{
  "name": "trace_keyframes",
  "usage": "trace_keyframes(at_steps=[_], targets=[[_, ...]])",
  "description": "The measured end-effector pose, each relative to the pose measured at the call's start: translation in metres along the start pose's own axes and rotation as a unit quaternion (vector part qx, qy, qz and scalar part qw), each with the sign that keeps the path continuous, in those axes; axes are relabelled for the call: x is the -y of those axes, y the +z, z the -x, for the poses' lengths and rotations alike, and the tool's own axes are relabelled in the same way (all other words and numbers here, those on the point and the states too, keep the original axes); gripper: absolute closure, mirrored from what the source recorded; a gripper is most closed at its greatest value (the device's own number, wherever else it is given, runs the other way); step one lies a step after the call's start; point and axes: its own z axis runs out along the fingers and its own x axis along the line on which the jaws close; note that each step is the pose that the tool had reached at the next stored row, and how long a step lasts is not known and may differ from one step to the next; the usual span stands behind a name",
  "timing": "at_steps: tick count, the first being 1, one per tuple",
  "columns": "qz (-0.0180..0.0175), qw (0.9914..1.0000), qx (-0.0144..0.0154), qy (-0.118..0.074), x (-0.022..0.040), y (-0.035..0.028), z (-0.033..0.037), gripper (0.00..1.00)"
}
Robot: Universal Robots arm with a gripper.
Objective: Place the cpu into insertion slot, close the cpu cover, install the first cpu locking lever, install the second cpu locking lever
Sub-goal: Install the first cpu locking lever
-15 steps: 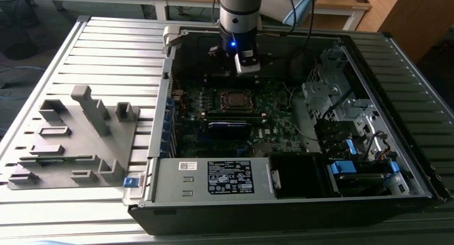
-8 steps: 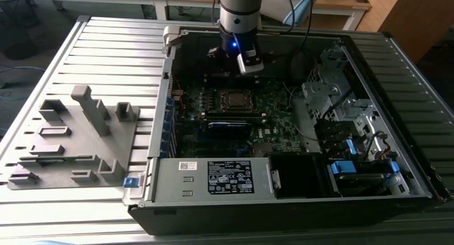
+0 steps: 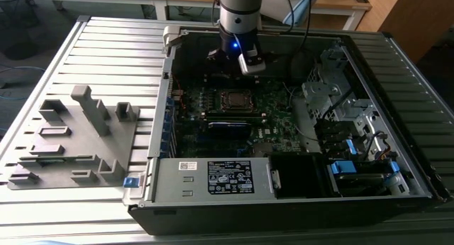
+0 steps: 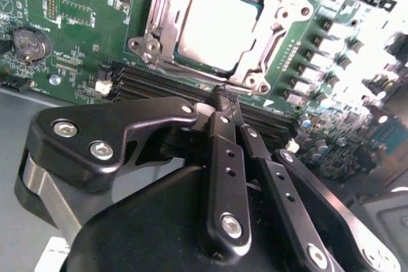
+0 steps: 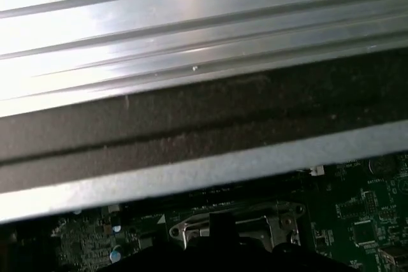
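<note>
The cpu (image 4: 213, 25) lies flat in the insertion slot (image 3: 236, 99), its silver face showing through the window of the cpu cover (image 4: 275, 27). The cover's metal frame lies down around the chip. My gripper (image 4: 223, 95) hangs above the board just beside the socket, over the black memory slots (image 4: 159, 84). Its black fingers (image 4: 224, 157) are pressed together at the tip with nothing between them. In the exterior view my arm (image 3: 240, 22) reaches down into the far end of the open case, short of the socket. The socket frame (image 5: 271, 224) shows in the first wrist view too.
The open computer case (image 3: 212, 208) lies on a ribbed metal table (image 3: 106, 48). A grey fixture (image 3: 78, 138) sits on the exterior view's left. Drive cages and cables (image 3: 341, 117) fill the case's right side. A round battery (image 4: 30, 44) sits on the green board.
</note>
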Motion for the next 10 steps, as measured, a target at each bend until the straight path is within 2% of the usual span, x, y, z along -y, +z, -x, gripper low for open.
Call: trace_keyframes(at_steps=[8,10], targets=[[-0.0151,0.99987,0.0024,-0.006,0.009,-0.0008,0.0018,0.89],[-0.0176,0.99982,0.0029,-0.006,0.0095,-0.0008,0.0021,0.89]])
